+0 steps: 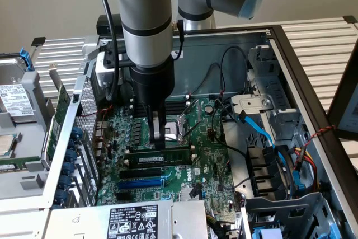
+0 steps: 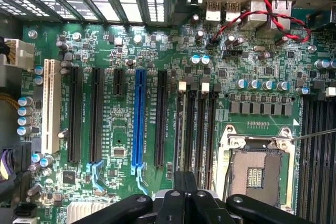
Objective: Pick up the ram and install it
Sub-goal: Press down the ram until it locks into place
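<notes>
The ram (image 1: pixel 170 157) is a long green stick with a white label. It stands on edge along a memory slot on the motherboard (image 1: pixel 210 163), just above a black slot and the blue slot (image 1: pixel 142 183). My gripper (image 1: pixel 160 145) comes straight down onto the ram's top edge near its middle. In the wrist view my gripper (image 2: pixel 185 181) has its two dark fingers pressed together with no gap, in line with the first of the memory slots (image 2: pixel 197 129). Whether the tips pinch the ram or only rest on it is hidden.
The open computer case surrounds the board. The CPU socket (image 2: pixel 257 171) lies beside the memory slots. Blue and black cables (image 1: pixel 263 132) and drive bays crowd the exterior view's right. A perforated rear wall (image 1: pixel 84 121) and a red-black wire (image 2: pixel 262 17) stand at the board's edge.
</notes>
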